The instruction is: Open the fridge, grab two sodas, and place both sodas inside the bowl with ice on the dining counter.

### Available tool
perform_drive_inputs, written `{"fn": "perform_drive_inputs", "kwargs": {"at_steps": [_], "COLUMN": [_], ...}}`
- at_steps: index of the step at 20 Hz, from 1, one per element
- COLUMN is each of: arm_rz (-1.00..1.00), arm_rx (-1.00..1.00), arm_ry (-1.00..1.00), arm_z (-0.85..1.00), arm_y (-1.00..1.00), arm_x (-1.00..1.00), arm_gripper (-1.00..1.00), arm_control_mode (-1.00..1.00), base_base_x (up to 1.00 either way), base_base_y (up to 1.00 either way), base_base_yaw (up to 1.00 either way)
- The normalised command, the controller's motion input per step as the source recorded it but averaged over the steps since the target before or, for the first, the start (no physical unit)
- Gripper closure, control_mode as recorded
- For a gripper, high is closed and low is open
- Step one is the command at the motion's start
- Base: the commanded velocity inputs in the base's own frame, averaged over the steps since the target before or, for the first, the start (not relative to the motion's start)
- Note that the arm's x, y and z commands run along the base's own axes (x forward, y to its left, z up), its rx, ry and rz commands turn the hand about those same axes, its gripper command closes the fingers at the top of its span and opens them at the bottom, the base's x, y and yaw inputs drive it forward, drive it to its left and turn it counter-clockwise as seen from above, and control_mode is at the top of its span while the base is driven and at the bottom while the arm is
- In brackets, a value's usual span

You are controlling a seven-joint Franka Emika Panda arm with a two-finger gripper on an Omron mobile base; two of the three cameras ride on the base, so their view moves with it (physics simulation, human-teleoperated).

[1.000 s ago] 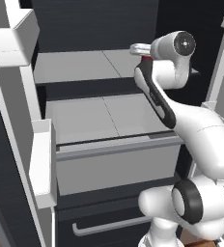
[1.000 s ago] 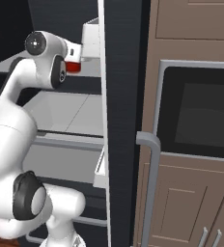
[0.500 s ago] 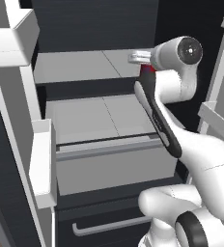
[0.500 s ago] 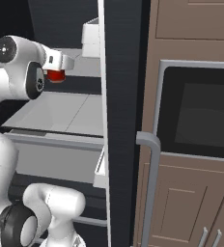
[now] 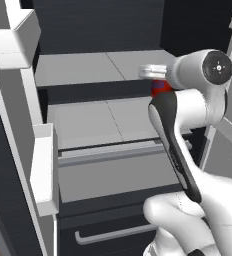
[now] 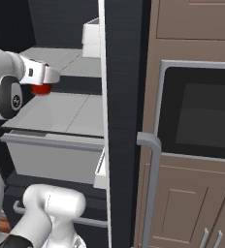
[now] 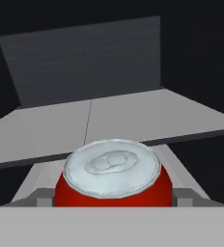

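Note:
The fridge stands open, its pale grey shelves bare. A red soda with a silver top sits between my fingertips, and my gripper is shut on its sides. In the left base view the soda hangs under my gripper, above the right part of the middle shelf. From the right base view the soda and gripper sit left of the fridge's dark door edge. The bowl with ice and the dining counter are out of view.
White door bins line the left door, far to the arm's left. A lower drawer with a bar handle lies below the shelves. A built-in oven and brown cabinets stand right of the fridge.
The arm has drawn back and down from the upper shelf, carrying the red soda with it towards the front of the fridge. The grip has not changed.

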Motion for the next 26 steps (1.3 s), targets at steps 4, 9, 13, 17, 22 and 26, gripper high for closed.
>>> {"fn": "perform_drive_inputs", "kwargs": {"at_steps": [4,9,13,17,22,26], "arm_rz": [0.0,0.0,0.01,0.03,0.04,0.01], "arm_rx": [0.0,-0.01,-0.07,-0.09,-0.06,-0.03], "arm_ry": [0.02,0.02,0.01,0.04,0.06,0.0], "arm_z": [-0.08,-0.14,-0.28,-0.36,-0.35,-0.23], "arm_y": [0.0,0.06,0.15,0.14,0.18,0.04], "arm_x": [-0.86,-0.79,-0.7,-0.6,-0.53,-0.49], "arm_gripper": [1.0,1.0,1.0,1.0,1.0,1.0], "arm_control_mode": [-1.0,-1.0,-1.0,-1.0,-1.0,1.0], "base_base_x": [0.0,0.0,0.0,0.0,0.0,-0.19], "base_base_y": [0.0,0.0,0.0,0.0,0.0,0.0], "base_base_yaw": [0.0,0.0,0.0,0.0,0.0,0.0]}}
